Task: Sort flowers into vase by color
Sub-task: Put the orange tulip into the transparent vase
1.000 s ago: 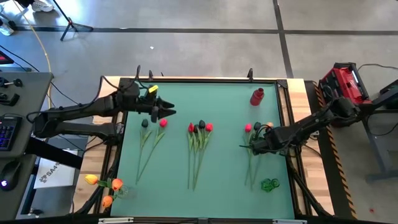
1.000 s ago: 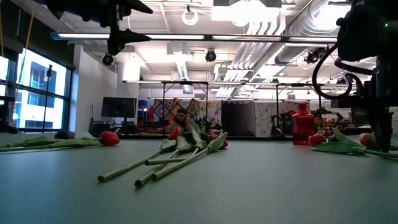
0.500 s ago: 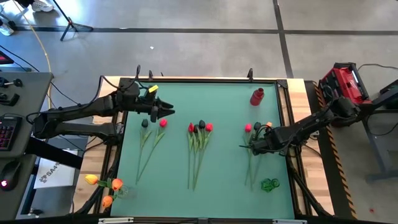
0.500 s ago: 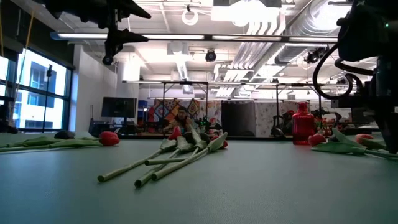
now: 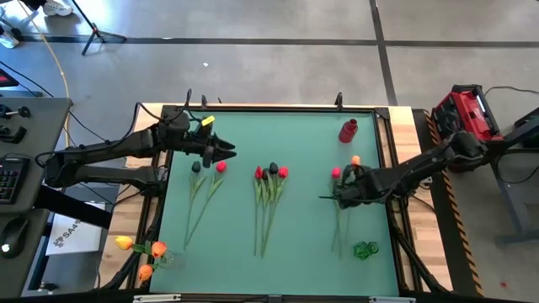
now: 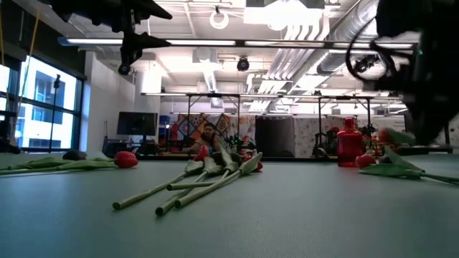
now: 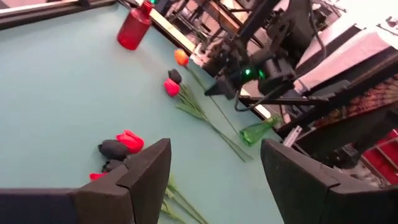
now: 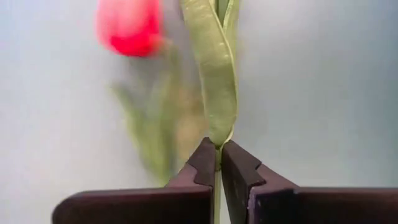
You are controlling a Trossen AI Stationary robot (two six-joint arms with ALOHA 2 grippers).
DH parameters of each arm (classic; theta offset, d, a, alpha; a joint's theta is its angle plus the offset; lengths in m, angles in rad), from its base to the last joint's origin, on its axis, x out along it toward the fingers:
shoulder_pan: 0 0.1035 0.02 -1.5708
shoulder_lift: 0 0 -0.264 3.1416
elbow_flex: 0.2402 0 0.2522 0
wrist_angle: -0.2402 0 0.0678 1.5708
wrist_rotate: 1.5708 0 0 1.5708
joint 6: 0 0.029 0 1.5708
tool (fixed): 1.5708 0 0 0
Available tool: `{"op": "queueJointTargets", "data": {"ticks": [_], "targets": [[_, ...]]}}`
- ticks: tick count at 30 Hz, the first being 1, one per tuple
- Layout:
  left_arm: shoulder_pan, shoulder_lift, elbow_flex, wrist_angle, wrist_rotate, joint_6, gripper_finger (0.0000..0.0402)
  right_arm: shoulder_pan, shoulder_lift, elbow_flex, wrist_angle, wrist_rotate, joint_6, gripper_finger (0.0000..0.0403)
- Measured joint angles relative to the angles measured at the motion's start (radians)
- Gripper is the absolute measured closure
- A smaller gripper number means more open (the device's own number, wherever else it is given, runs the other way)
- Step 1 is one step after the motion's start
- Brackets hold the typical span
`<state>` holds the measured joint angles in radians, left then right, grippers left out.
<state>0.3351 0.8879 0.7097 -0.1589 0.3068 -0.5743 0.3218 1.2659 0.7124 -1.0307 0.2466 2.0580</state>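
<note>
Orange tulip (image 5: 355, 160) now raised; green vase (image 5: 365, 250) toppled.

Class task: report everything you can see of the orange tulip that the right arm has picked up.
The orange tulip has a small orange bud, a thin green stem and a long, plastic-looking green leaf. The right pincer is shut on its stem, holding it just above the green table, beside a red tulip lying there.

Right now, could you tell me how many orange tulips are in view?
4 orange tulips: three lie off the mat's left edge; one orange tulip is held by the right gripper.
</note>
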Motion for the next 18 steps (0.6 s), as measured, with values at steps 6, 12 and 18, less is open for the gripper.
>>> {"op": "queueJointTargets", "data": {"ticks": [6,12,18], "targets": [[-0.004,0.000,0.000,0.009,-0.002,0.001,0.0167,0.000,0.000,0.165,-0.039,0.206,-0.195,0.0402],[-0.047,0.064,0.001,0.181,0.005,0.000,0.0167,-0.010,-0.001,0.279,0.169,0.436,-0.561,0.0402],[-0.085,0.175,0.001,0.447,0.012,-0.074,0.0167,-0.048,-0.001,0.302,0.561,0.444,-1.028,0.0403]]}}
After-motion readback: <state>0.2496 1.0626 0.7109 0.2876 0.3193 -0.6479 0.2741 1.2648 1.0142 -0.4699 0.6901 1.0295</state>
